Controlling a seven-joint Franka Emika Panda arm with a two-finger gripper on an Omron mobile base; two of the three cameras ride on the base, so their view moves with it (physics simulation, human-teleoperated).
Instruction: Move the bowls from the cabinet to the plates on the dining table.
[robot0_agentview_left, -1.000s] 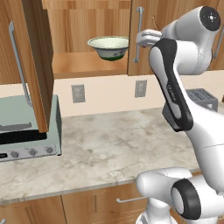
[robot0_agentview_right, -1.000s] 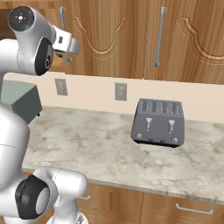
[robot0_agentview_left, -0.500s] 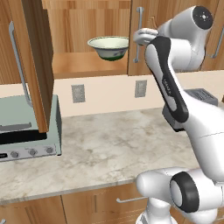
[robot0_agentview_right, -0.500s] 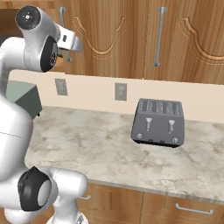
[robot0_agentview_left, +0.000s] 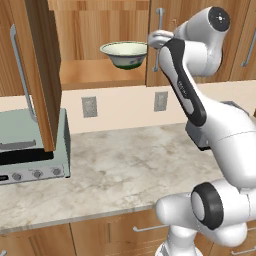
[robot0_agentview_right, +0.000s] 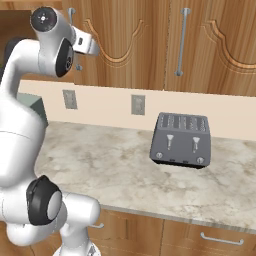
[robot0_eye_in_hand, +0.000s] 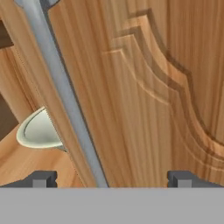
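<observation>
Up at the cabinet: the arm is reaching high, its hand in front of the closed right-hand door beside the open compartment
Gripper (robot0_eye_in_hand: 111, 178): its two dark tips are standing wide apart at the bottom of the hand view, nothing between them but door wood and handle, so it is open and gripping nothing
Gripper in the left base view (robot0_agentview_left: 156, 39): it is sitting at about 3 o'clock of the bowl, very near its rim; contact cannot be told
Bowl (robot0_agentview_left: 124, 53): cream-white with a green band, it is resting upright on the shelf of the open compartment, at roughly 12 o'clock above the counter
Bowl in the hand view: it is showing at about 9 o'clock, half hidden behind the door edge, to the outside of the left-hand tip
Cabinet (robot0_eye_in_hand: 144, 87): its carved door is facing the hand closely, curved lines running from 12 toward 4 o'clock
Handle (robot0_eye_in_hand: 61, 92): the silver bar is slanting from 11 o'clock down to 6, falling between the two tips, nearer the left one
Open door (robot0_agentview_left: 37, 70): it is swinging out at 9 o'clock of the bowl, hanging over the grey oven
Oven (robot0_agentview_left: 30, 155): it is sitting on the counter at 8 o'clock of the bowl
Toaster (robot0_agentview_right: 182, 140): dark grey, it is standing on the marble counter (robot0_agentview_right: 125, 165), well apart from the gripper, at 4 o'clock below it
</observation>
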